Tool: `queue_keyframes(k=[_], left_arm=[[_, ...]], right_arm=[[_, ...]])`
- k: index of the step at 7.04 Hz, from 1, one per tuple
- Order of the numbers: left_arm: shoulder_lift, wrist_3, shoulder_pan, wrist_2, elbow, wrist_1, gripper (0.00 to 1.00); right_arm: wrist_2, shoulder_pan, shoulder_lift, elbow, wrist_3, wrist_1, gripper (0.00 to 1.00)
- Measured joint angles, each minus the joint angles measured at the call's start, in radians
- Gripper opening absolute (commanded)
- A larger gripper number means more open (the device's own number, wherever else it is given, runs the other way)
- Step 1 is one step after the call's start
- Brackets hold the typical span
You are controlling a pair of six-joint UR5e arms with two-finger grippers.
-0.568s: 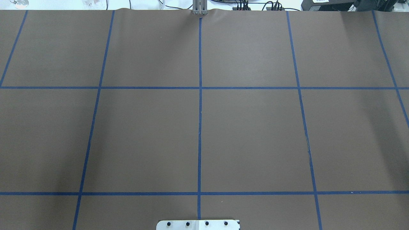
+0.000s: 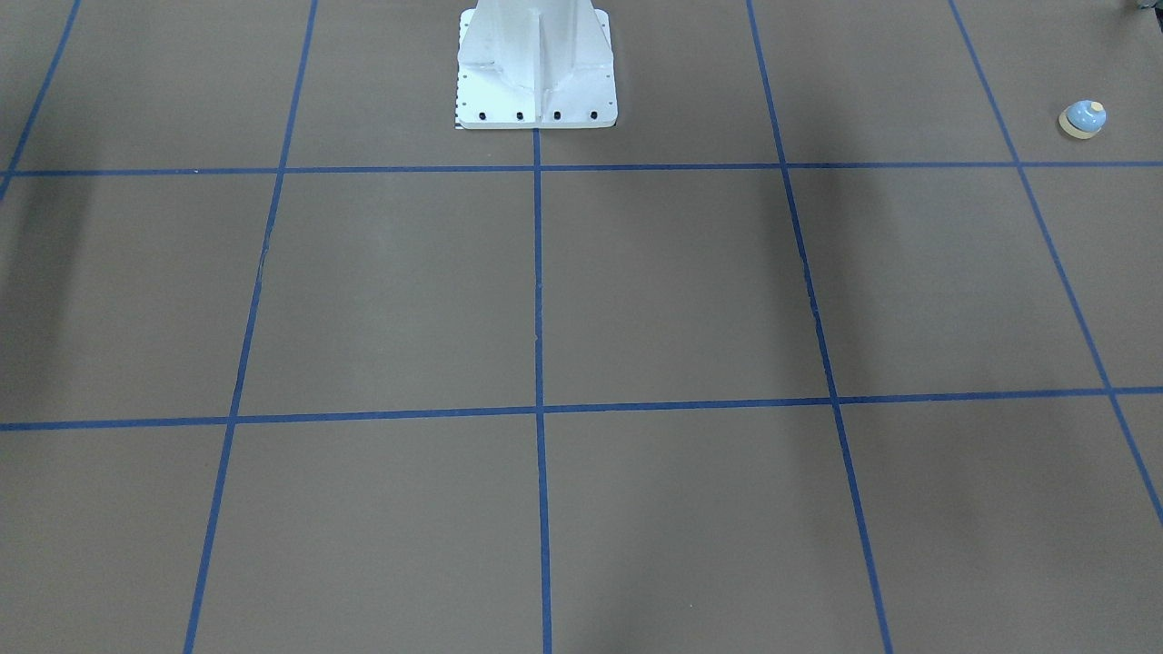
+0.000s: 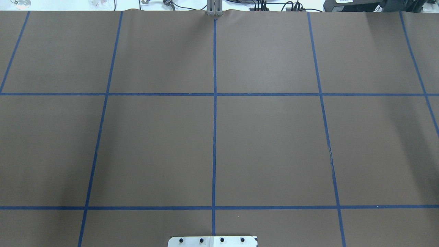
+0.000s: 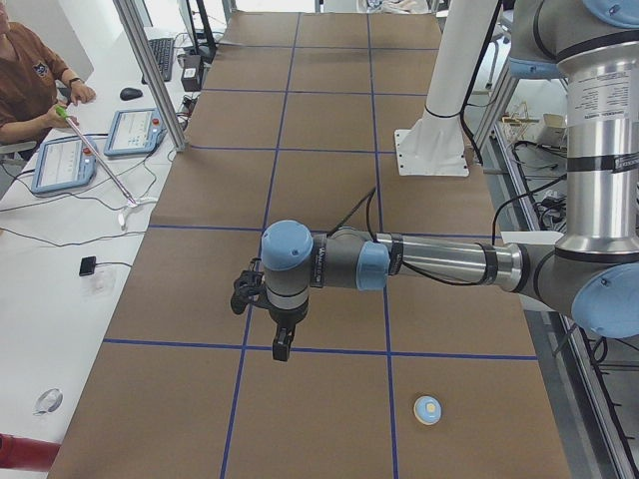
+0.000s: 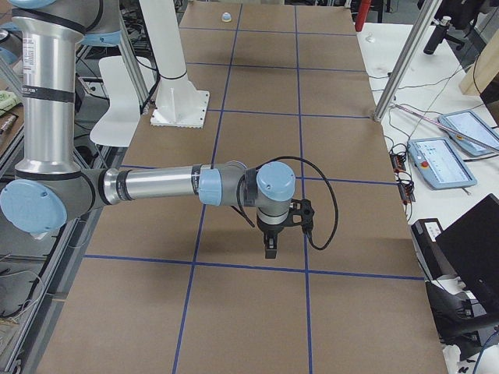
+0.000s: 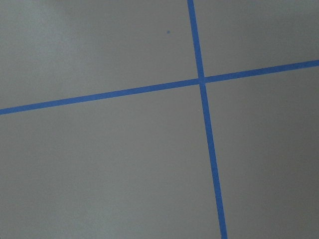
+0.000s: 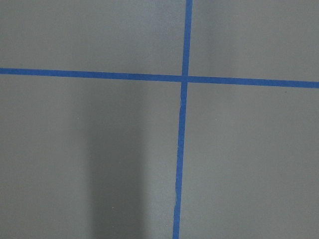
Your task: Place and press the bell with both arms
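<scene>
The bell (image 2: 1082, 119) is a small light-blue dome with a cream button and rim. It stands on the brown paper near the table's end on my left side, and also shows in the exterior left view (image 4: 427, 409) and far off in the exterior right view (image 5: 225, 16). It is outside the overhead view. My left gripper (image 4: 282, 351) points down above a blue tape line, well apart from the bell. My right gripper (image 5: 270, 252) points down above the paper at the other end. I cannot tell whether either is open or shut. Both wrist views show only paper and tape.
The white pedestal base (image 2: 536, 82) stands at the robot's edge of the table, also in the overhead view (image 3: 212, 241). An operator (image 4: 30, 80) sits past the far edge with tablets (image 4: 130, 130). Aluminium posts (image 5: 405, 62) rise along that edge. Blue tape (image 3: 214, 137) grids the paper.
Nothing on the table differs in the overhead view. Only small items past the far edge have shifted.
</scene>
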Motion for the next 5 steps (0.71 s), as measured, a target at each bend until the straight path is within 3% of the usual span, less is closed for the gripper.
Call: queue_keyframes(k=[2, 3, 5], left_arm=[[-0.026, -0.005, 0.001, 0.034, -0.015, 0.031, 1.0], [-0.051, -0.009, 0.004, 0.088, -0.057, 0.106, 1.0], [-0.081, -0.096, 0.05, 0.213, -0.23, 0.311, 1.0]], right_arm=[[0.0, -0.001, 0.001, 0.0, 0.0, 0.0, 1.0], [0.001, -0.001, 0.001, 0.001, 0.0, 0.0, 1.0], [0.004, 0.0, 0.0, 0.004, 0.0, -0.001, 1.0]])
